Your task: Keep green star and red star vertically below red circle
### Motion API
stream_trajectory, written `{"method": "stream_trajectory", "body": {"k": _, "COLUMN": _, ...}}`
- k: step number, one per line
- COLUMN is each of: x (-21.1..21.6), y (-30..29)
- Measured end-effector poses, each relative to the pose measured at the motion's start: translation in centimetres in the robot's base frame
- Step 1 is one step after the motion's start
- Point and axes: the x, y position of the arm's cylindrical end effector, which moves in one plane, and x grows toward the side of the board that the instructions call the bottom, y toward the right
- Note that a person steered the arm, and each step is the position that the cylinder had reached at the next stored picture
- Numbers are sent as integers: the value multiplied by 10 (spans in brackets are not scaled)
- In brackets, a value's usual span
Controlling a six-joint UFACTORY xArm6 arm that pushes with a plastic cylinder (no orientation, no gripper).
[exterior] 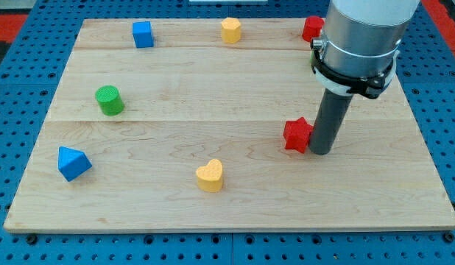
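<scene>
The arm carried no claw, so there was no spread or pinch to report; it ended in a dark rod whose tip [321,152] rested on the pale wooden desk [235,199], touching the right side of the small red star-shaped block [297,135].

To do this step well, the push probably needed to be short and aimed through the star's centre – an off-centre shove would likely spin the block away. Judging where it should go was awkward: a red block [311,29] at the view's top edge was half hidden behind the arm's grey body, so its shape could not be told, though it may have been the red circle. A bit of a green piece, likely the green star, showed from behind the arm just below the red block; the other green piece was a green cylinder [109,100] far off on the view's left.

The red star looked chunky and low, with blunt points – it sat flat, right of centre, almost directly below that hidden red block.
</scene>
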Motion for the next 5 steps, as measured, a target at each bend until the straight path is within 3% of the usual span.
{"method": "stream_trajectory", "body": {"k": 1, "x": 25, "y": -29}}
{"method": "stream_trajectory", "body": {"k": 2, "x": -6, "y": -57}}
{"method": "stream_trajectory", "body": {"k": 5, "x": -67, "y": 6}}
